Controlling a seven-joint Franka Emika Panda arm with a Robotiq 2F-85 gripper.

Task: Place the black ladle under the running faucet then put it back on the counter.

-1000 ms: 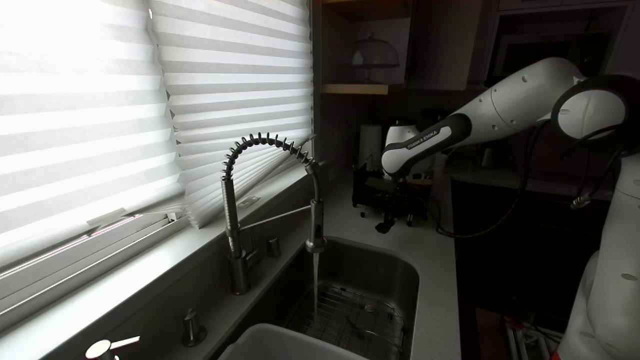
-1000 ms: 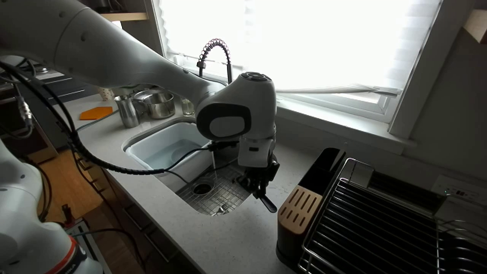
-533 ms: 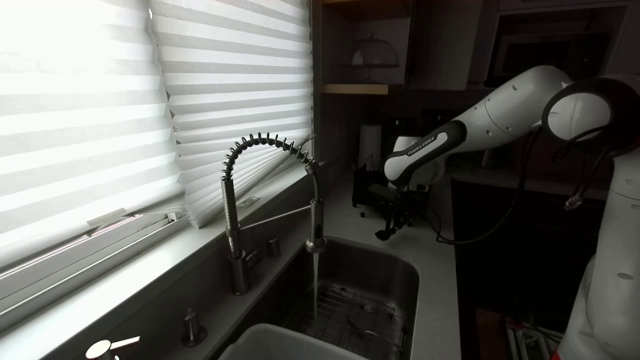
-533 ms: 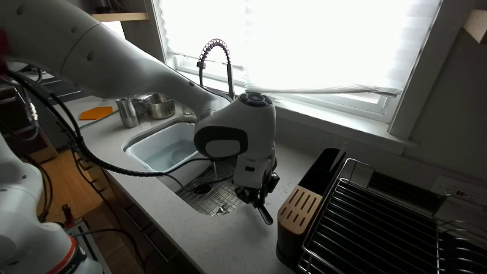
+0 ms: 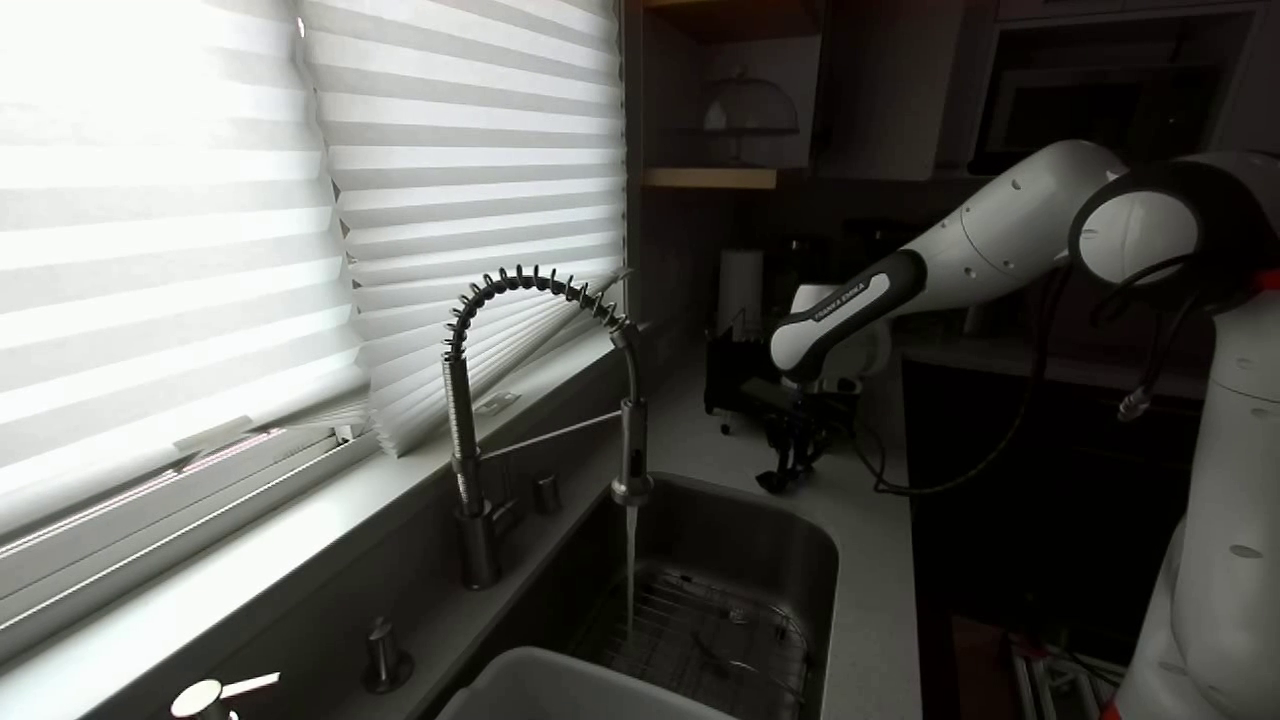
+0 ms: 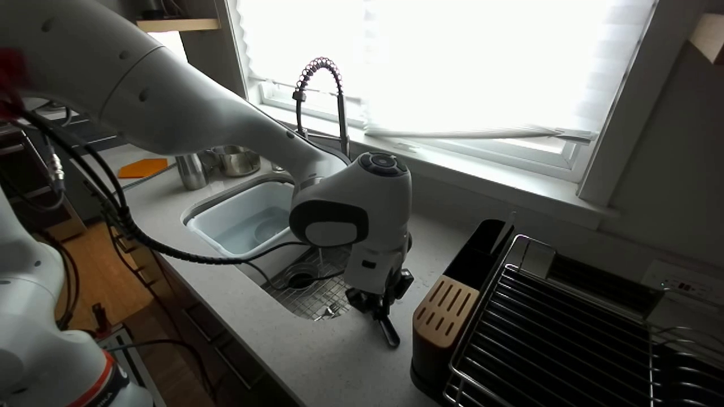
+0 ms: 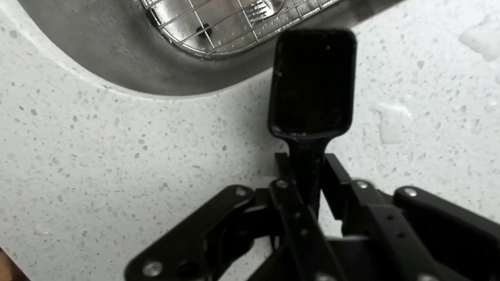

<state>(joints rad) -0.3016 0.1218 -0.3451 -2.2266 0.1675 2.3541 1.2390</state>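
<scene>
- Fingers (image 7: 336,175) grasp the black ladle (image 7: 312,84) by its narrow stem.
- Its head is glossy, rectangular with rounded corners.
- It is over the counter (image 7: 117,168), near the sink (image 7: 129,70); contact unclear.
- In an exterior view, the running faucet (image 5: 633,445) stands left.

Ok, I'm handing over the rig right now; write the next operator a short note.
Gripper: closed on the black ladle just behind its wide end.
Ladle: over the counter beside the sink, wide end toward it; whether it touches the counter, can't tell.
Faucet: running into the sink.
Done: ladle gripped; these views don't show whether it's been rinsed.
Left: rinse if not done, then set it on the counter and let go.
</scene>
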